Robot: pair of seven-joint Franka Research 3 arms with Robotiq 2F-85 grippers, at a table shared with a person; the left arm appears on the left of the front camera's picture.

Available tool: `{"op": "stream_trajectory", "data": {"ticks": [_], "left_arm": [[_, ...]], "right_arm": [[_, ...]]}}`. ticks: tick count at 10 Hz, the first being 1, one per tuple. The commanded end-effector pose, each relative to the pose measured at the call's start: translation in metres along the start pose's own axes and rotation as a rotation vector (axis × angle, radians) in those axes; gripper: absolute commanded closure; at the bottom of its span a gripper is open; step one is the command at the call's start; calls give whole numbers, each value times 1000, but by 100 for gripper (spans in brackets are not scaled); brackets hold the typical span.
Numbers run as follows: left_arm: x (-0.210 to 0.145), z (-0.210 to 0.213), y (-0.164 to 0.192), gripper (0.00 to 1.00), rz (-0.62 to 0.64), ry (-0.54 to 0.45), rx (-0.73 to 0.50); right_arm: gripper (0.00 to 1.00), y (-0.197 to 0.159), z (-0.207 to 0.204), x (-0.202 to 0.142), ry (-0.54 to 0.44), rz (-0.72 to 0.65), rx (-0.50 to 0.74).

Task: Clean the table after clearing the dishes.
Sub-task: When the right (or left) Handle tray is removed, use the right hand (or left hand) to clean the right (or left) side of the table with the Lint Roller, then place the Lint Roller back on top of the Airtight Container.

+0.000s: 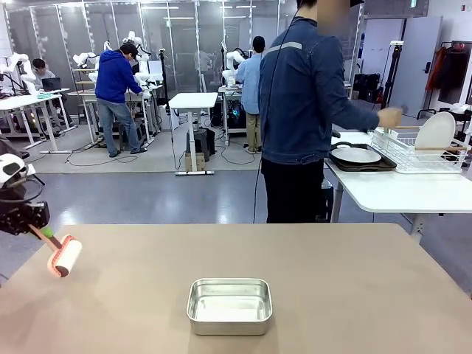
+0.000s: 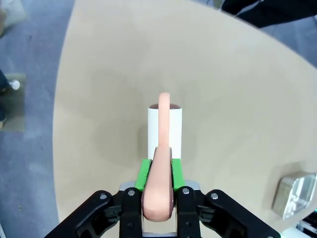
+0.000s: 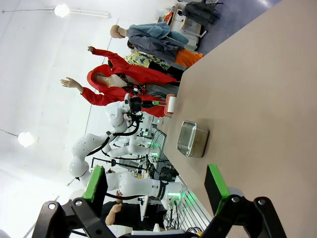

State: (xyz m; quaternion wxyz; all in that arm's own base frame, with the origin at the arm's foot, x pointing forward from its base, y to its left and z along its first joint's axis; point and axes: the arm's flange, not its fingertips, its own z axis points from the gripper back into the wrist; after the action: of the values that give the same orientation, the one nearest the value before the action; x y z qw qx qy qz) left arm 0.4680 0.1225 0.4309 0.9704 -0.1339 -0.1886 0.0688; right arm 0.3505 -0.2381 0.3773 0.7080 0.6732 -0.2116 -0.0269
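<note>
At the far left, the left pincer (image 2: 157, 198) is clamped on the salmon-pink handle of a lint roller (image 1: 65, 256), green pads pressed to either side of the smooth, rounded plastic grip. The white cylindrical roll hangs at the left edge of the bench (image 1: 332, 287); whether it touches the top or sits just above it is hard to tell. Holding the handle at its rear end likely lets the roll lie flat and sweep across the surface, which is the cleaning step in hand.

The bench is a plain matte brownish-tan rectangle, bare apart from a small steel pan (image 1: 229, 304) near its front middle: shallow, rectangular with rounded corners, dull brushed metal.

Further right, the person (image 1: 299, 110) in a denim jacket stands at a white side table (image 1: 398, 193), reaching toward a wire drying rack (image 1: 413, 151) with an upright white plate. The dishes (image 1: 358, 157) lie there, a dark tray with a round white plate, so clearing looks unfinished.

The right pincer (image 3: 156, 191) is spread wide, holding nothing, above the bench.
</note>
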Motion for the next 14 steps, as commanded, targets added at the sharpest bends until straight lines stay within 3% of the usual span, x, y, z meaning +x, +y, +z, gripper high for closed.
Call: {"op": "stream_trajectory", "data": {"ticks": [1,3,4,14], "left_arm": [[-7,34,-25,78,-36,-85,30],[-6,70,-43,78,-80,-148,44],[-4,73,-48,78,-90,-118,34],[3,60,-39,78,-84,-110,13]], "right_arm": [[0,4,0,-1,-1,7,5],[0,4,0,-1,-1,7,5],[0,4,0,-1,-1,7,5],[0,4,0,-1,-1,7,5]]}}
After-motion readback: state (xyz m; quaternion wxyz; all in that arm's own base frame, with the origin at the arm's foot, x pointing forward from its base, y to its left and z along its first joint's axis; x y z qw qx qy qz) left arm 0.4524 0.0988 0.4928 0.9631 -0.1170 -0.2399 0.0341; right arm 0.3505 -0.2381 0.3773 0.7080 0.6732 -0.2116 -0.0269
